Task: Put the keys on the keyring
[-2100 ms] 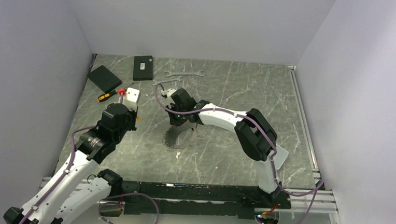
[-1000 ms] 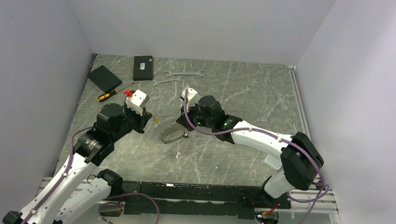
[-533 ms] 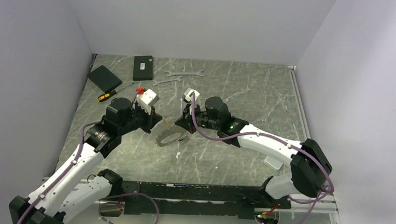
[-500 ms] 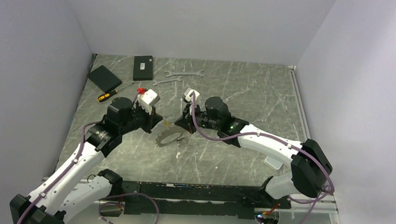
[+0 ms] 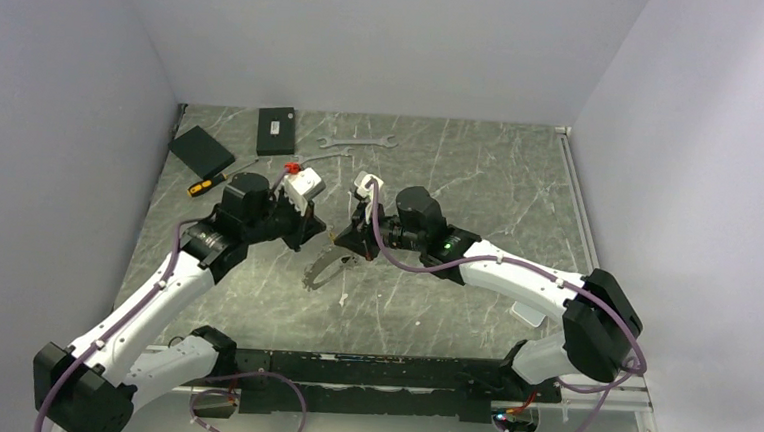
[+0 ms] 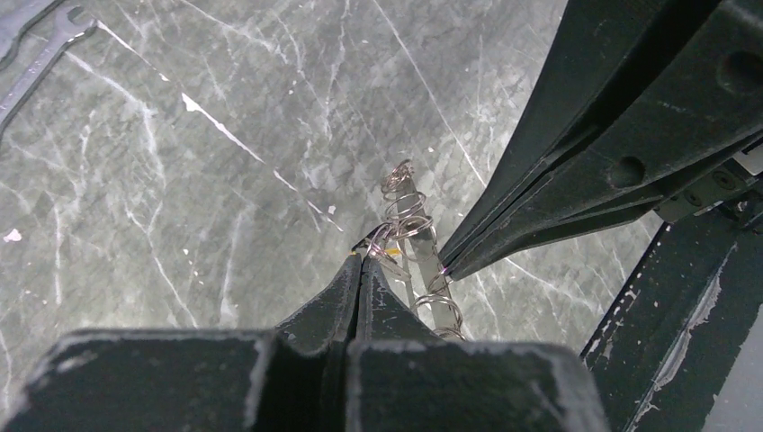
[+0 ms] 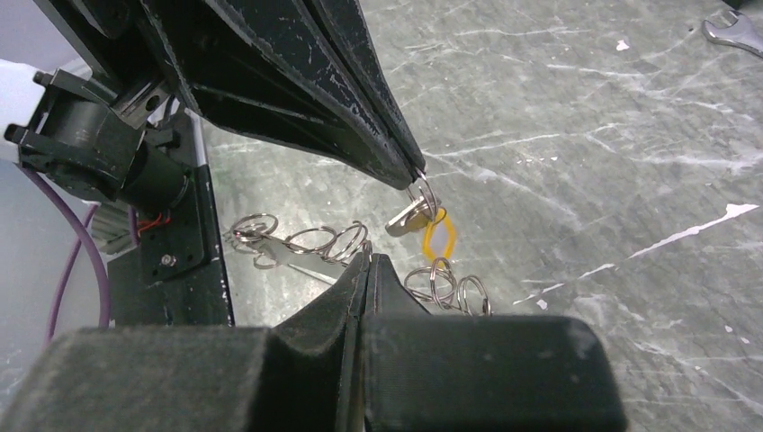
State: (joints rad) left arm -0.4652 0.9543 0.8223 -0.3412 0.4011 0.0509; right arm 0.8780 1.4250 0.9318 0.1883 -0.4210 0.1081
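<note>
Dangling from a tiny ring pinched in the shut tips of the left gripper [image 6: 361,259], a small silvery key [image 7: 408,219] hangs right beside the keyring [image 7: 310,241]. The keyring's rim of little wire loops is clamped in the shut right gripper [image 7: 369,261]. The two sets of tips meet almost nose to nose over the table [image 5: 480,182], left of its middle and about halfway between the near and far edges. The keyring slopes down from the right gripper, and I cannot tell whether its low end rests on the table. The step in hand looks like the threading itself: the key is brought to the ring but not yet on it. The next move likely calls for a fine, steady approach, steering the key's tiny ring onto one of the wire loops while the right gripper holds the keyring from swinging. Two wrenches [image 5: 357,141] lie close together by the far edge, and a screwdriver [image 5: 215,178] lies toward the far left corner.
</note>
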